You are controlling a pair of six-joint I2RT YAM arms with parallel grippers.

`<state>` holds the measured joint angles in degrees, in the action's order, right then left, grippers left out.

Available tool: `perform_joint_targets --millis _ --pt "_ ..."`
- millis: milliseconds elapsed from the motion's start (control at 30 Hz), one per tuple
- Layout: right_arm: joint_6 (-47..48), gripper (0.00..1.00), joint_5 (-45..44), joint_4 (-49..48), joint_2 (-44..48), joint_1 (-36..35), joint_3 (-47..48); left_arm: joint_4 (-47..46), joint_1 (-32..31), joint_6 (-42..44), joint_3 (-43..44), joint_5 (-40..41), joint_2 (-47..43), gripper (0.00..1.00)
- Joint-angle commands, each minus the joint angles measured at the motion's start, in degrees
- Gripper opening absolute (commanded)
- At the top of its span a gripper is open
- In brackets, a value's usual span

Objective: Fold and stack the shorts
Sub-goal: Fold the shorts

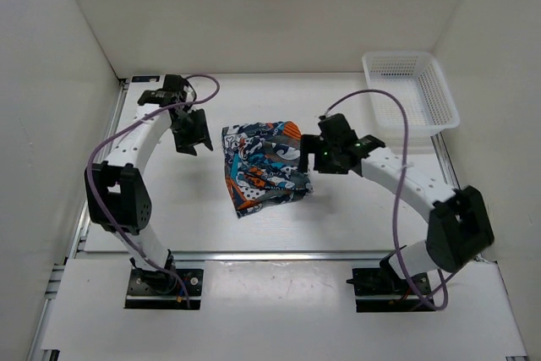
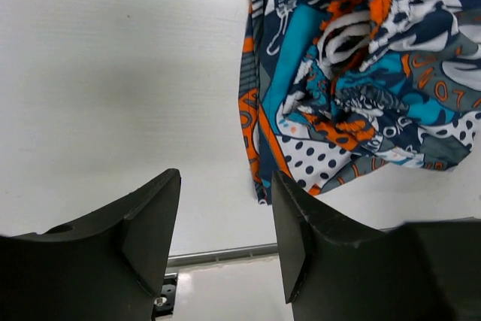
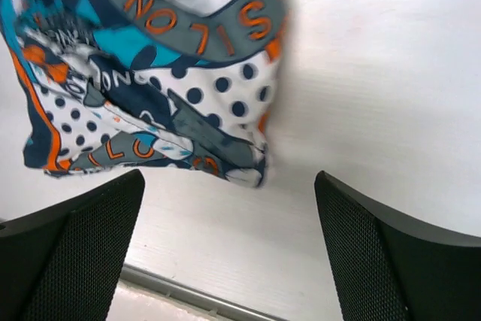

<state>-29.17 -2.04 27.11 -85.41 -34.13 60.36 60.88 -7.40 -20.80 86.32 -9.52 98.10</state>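
Soft cloth shorts (image 1: 264, 166) with a busy teal, orange, white, grey and navy print are seen in the top view as a crumpled, uneven bundle in the middle of the white tabletop (image 1: 161, 209). The left gripper (image 1: 193, 136) is placed just beside the left edge of the bundle, apart from it. The right gripper (image 1: 318, 155) is placed at the right edge; whether the cloth is touched there cannot be told from above. A white plastic mesh basket (image 1: 411, 90) stands at the far right corner, well apart from the cloth.

In the left wrist view, the jaws are seen moderately open with nothing between them, and only bare tabletop lies under the gap. The folded edge of the shorts (image 2: 361, 88) lies ahead and to the right.

In the right wrist view, the jaws are spread wide and nothing is held. A dotted corner of the shorts (image 3: 165, 80) lies just ahead of them.

The cloth is judged to be light and limp, so it will sag and drape when it is lifted. A grip at a free corner or a hem edge is advised, one for each arm, with only few layers pinched.
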Motion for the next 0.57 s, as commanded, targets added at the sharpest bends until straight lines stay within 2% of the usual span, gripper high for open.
perform_joint_targets --millis 0,200,300,467,500,533 --pt "1.4 0.99 -11.5 5.5 8.7 2.1 4.2 1.7 -0.5 0.6 2.4 2.0 -7.3 0.63" --pt "0.3 0.99 -27.8 13.5 19.2 5.8 6.8 -0.1 -0.5 -4.2 -1.0 13.0 -25.9 0.64" --pt "-1.0 0.99 -34.2 16.6 23.3 7.2 6.8 -2.0 -0.5 -5.7 -4.7 16.0 -35.0 0.66" --pt "-3.3 0.99 -39.3 20.0 29.1 7.8 4.1 -2.0 -0.5 -8.4 -7.7 18.1 -45.3 0.68" --pt "-3.3 0.99 -39.3 20.0 30.4 7.8 3.5 -2.0 -0.5 -8.4 -8.6 18.7 -46.4 0.69" --pt "-3.3 0.99 -39.3 20.0 30.4 7.8 2.8 -2.0 -0.5 -8.9 -8.6 18.7 -47.4 0.74"
